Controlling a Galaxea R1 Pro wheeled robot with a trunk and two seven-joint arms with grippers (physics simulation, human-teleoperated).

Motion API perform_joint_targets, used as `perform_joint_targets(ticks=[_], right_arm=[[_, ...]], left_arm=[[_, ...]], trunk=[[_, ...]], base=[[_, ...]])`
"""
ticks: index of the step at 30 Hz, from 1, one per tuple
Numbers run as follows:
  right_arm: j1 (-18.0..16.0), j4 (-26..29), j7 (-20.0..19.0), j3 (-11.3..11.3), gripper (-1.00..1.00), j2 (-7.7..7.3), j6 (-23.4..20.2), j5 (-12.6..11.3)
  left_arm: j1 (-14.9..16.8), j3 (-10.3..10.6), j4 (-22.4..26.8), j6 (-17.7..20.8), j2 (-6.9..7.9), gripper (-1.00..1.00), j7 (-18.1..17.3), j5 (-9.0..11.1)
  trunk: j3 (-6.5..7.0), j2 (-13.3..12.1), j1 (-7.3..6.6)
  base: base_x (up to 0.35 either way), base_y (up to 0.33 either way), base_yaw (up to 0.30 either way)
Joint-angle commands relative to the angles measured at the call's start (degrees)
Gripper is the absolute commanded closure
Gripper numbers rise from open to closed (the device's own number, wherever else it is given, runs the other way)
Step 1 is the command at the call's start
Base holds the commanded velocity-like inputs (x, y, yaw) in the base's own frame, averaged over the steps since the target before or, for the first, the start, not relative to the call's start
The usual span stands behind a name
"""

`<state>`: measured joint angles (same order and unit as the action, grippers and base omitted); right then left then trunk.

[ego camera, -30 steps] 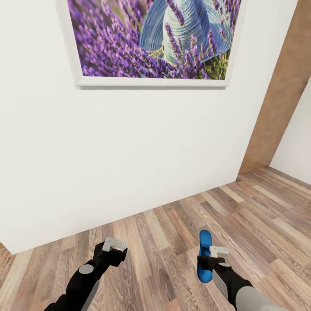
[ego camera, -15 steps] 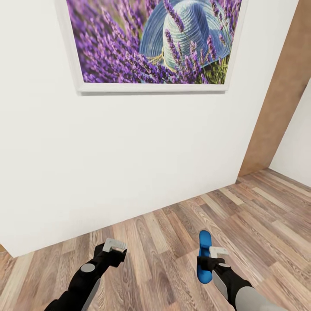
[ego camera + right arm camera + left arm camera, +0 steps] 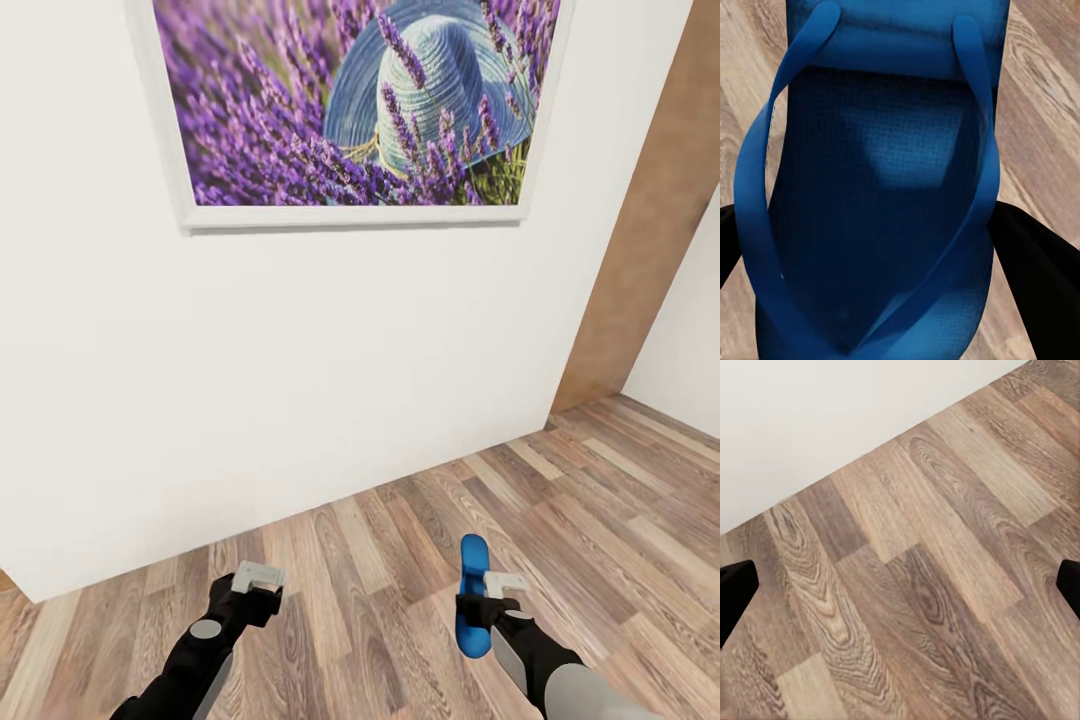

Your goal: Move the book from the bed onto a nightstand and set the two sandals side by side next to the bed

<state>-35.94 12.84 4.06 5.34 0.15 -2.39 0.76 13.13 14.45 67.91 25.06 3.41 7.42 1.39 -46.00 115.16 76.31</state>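
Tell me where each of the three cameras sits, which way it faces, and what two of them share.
Head view: on the robot's head, looking forward and down at a white wall, a lavender picture and wood-plank floor; both arms show, left gripper empty, right gripper holding a blue sandal.
Left wrist view: near the left gripper, facing floor and wall base; dark fingertips at the edges.
Right wrist view: near the right gripper, facing the sandal; dark fingers flank it.
Shared: head and right wrist views both show the sandal.

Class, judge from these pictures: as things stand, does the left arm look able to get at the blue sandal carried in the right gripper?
Probably yes. The left gripper is open and holds nothing, and only bare wood floor lies between it and the sandal, which the right gripper holds off the floor beside it. Reach across cannot be confirmed.
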Motion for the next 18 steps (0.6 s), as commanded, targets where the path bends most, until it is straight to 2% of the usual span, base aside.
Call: perform_joint_targets(ticks=[1,18], right_arm=[[-0.01,0.09,0.03,0.29,1.00,0.06,-0.24,0.02],[-0.01,0.06,-0.01,0.21,1.00,0.28,-0.13,-0.03]], left_arm=[[0.04,0.21,0.06,0.27,0.08,-1.00,0.56,0.21],[-0.11,0.30,1.71,0.27,0.11,-1.00,0.41,0.36]], trunk=[[0.13,-0.39,-0.23],[3.18,-7.21,-3.97]], base=[[0.000,0.000,0.000],[0.000,0.000,0.000]])
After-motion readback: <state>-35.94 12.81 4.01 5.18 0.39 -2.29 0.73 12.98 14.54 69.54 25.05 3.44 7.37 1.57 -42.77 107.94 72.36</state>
